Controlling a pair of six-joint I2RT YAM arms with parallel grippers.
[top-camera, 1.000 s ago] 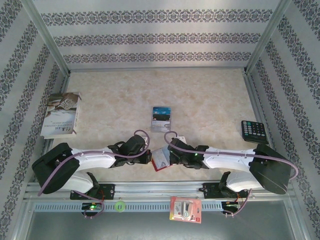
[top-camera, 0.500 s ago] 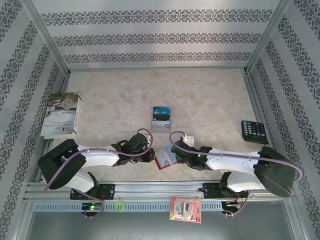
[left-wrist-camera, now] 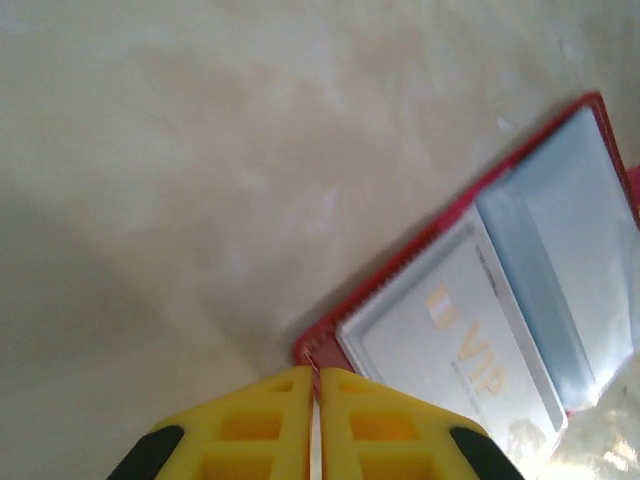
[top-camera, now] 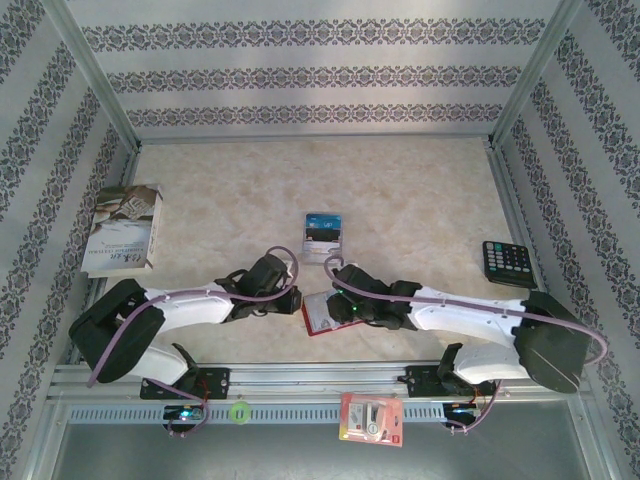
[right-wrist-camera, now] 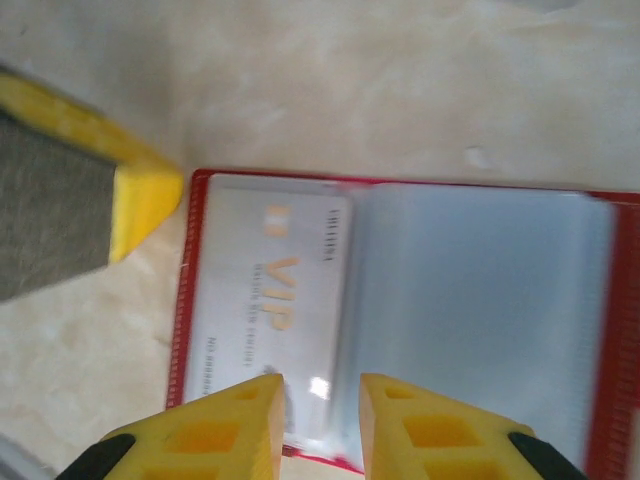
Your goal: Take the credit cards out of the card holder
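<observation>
The top camera sits high behind the arm bases at 6 o'clock. It looks down and toward 12 o'clock over the whole beige marbled counter (top-camera: 420, 190). Each wrist camera looks along its own yellow jaws, on the left gripper (left-wrist-camera: 315, 375) and the right gripper (right-wrist-camera: 320, 385), from very close to the surface. All three views share the open red folding card holder (top-camera: 314, 322). Both wrist views share its pale credit card lettered VIP (right-wrist-camera: 270, 290).

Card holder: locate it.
In the top view, the card holder lies open at the near centre of the table, between the left end effector and the right end effector.
</observation>
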